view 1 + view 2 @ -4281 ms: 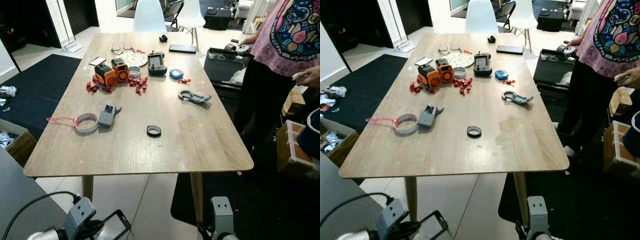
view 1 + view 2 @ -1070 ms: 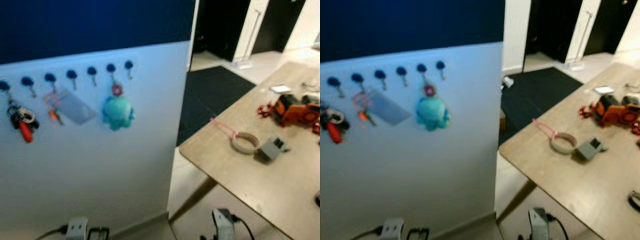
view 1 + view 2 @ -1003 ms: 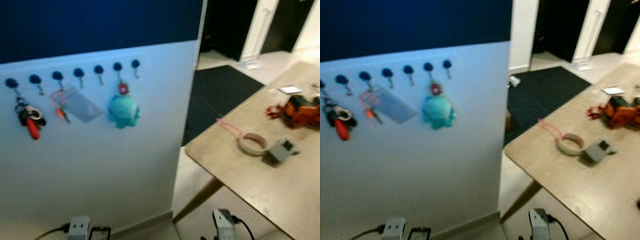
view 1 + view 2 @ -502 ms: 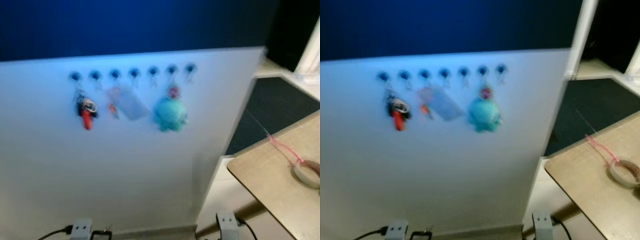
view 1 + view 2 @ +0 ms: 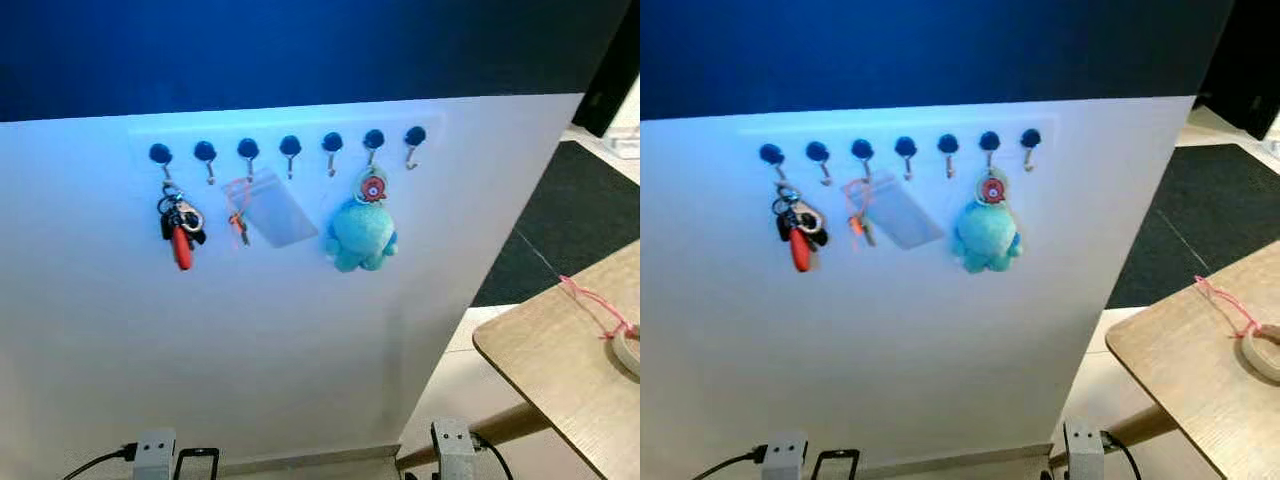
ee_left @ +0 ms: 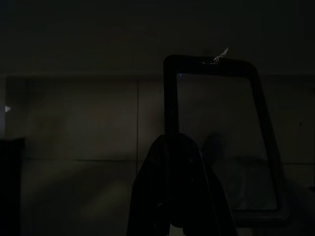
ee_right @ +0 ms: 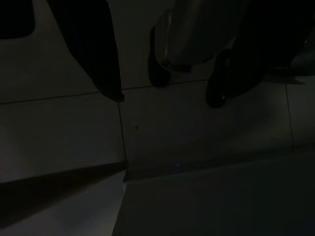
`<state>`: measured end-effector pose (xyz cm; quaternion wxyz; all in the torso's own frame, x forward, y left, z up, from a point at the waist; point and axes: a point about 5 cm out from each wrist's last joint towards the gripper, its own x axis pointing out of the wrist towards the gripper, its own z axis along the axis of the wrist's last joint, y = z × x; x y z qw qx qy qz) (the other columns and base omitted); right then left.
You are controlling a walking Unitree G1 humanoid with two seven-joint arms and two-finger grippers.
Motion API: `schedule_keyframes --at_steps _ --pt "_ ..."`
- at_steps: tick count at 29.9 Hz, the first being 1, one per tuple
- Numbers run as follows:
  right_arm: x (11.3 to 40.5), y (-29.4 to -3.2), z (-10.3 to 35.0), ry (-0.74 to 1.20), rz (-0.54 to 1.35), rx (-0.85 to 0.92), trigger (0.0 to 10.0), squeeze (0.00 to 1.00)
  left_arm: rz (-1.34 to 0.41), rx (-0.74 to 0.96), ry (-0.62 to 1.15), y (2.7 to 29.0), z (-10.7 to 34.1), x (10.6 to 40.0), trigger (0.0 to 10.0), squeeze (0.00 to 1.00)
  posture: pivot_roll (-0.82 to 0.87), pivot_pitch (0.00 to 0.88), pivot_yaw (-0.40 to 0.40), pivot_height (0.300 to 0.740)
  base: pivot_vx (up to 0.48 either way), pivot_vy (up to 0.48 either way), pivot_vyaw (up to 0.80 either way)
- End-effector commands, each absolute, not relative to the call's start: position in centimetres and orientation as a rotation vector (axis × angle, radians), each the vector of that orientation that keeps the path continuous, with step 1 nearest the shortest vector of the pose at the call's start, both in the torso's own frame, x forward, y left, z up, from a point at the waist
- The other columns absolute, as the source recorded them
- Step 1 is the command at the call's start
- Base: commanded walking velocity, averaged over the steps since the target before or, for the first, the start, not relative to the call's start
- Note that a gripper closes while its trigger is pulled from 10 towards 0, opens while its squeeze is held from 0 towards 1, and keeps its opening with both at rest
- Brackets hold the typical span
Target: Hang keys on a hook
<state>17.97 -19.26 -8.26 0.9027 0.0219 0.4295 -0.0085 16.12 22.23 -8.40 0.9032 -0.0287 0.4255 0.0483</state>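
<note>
Keys [image 5: 178,224]: black-and-red bunch, hanging on leftmost hook [image 5: 160,155] of a seven-hook row on white wall [image 5: 250,330]. Teal plush [image 5: 361,235] on sixth. Worktop [image 5: 570,370] corner right. Both tools low, dark; fingers' state cannot be told.

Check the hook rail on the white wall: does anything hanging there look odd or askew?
Mostly tidy. The clear card sleeve hangs tilted on the hook rail. The key bunch and teal plush hang straight, and the other hooks are bare.
</note>
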Motion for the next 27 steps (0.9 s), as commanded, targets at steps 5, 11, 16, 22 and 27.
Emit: schedule_keyframes --at_steps 5,11,16,22,27 --pt "17.6 -19.1 -8.4 0.891 -0.021 0.064 10.0 0.0 0.097 -0.05 0.888 22.5 -8.5 15.7 10.0 0.0 0.04 0.046 0.014 0.74 0.0 0.0 0.0" --pt "17.9 -18.9 -8.3 0.881 0.024 0.026 10.0 0.0 0.083 -0.043 0.886 21.6 -8.5 16.1 10.0 0.0 0.04 0.046 0.013 0.74 0.0 0.0 0.0" --pt "18.0 -18.7 -8.3 0.88 0.037 0.014 10.0 0.0 0.073 -0.042 0.881 20.9 -8.5 16.6 10.0 0.0 0.04 0.047 0.014 0.74 0.0 0.0 0.48" --pt "17.9 -18.8 -8.3 0.877 -0.001 0.04 10.0 0.0 0.067 -0.04 0.872 20.7 -8.4 16.9 10.0 0.0 0.04 0.047 0.016 0.74 0.0 0.0 0.53" --pt "17.9 -18.9 -8.3 0.88 -0.015 0.051 10.0 0.0 0.063 -0.033 0.858 20.7 -8.2 17.3 10.0 0.0 0.04 0.048 0.017 0.74 0.0 0.0 0.0"
